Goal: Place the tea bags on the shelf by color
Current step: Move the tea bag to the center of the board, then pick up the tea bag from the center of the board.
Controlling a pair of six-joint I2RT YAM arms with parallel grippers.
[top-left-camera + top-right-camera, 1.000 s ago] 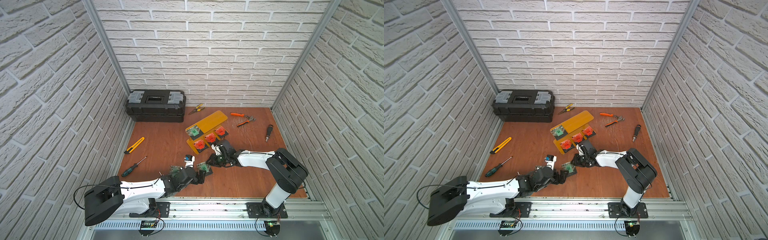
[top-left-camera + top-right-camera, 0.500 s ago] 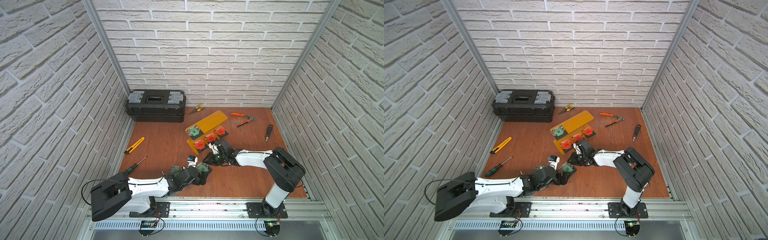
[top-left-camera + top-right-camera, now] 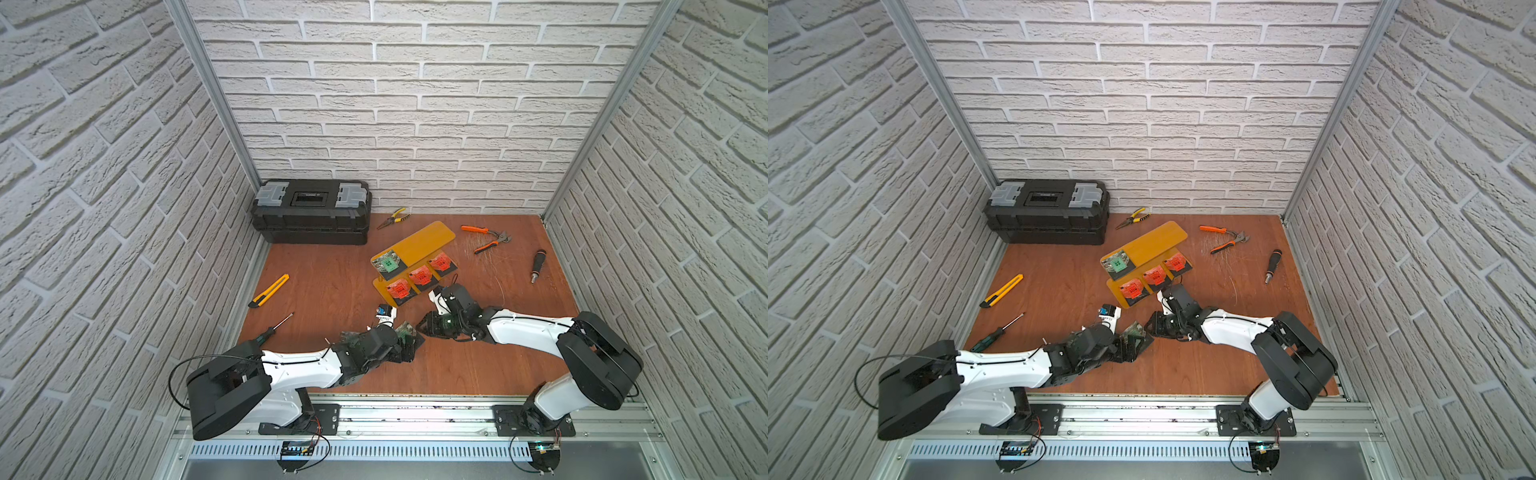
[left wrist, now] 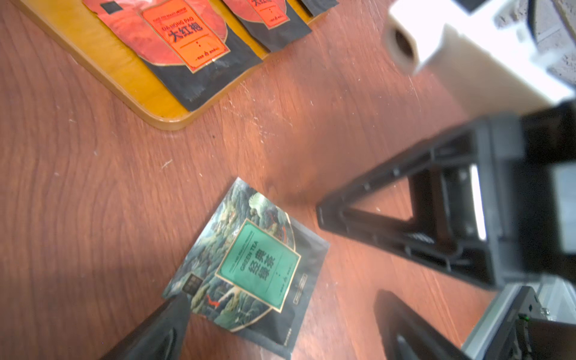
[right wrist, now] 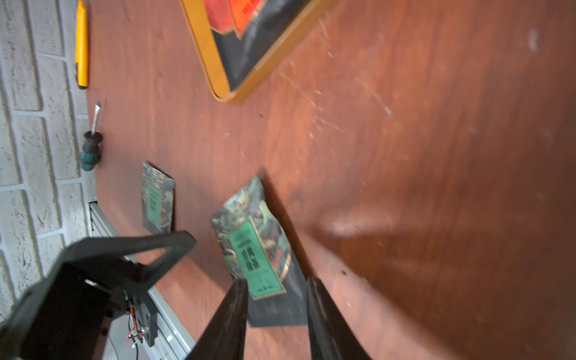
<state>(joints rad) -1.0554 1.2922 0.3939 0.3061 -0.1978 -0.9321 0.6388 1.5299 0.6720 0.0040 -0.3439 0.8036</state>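
Note:
The amber shelf (image 3: 424,239) stands at mid-table. Its upper plate carries one green tea bag (image 3: 388,262); three red tea bags (image 3: 420,275) lie on its lower plate. Another green tea bag (image 5: 255,249) lies on the wood in front of the shelf, its dark end between the parted fingers of my right gripper (image 5: 277,280), which is open. My left gripper (image 4: 280,299) faces it from the other side, open wide, straddling the same bag (image 4: 258,258). In the right wrist view a further green bag (image 5: 157,199) lies beside the left arm.
A black toolbox (image 3: 311,216) sits at the back left. Yellow pliers (image 3: 394,218), orange pliers (image 3: 486,239) and a black driver handle (image 3: 537,266) lie behind and right of the shelf. A yellow knife (image 3: 269,290) and a green screwdriver (image 3: 274,326) lie on the left.
My left arm has reached forward to the green bag. The right gripper shifted slightly right and its fingers have spread wider.

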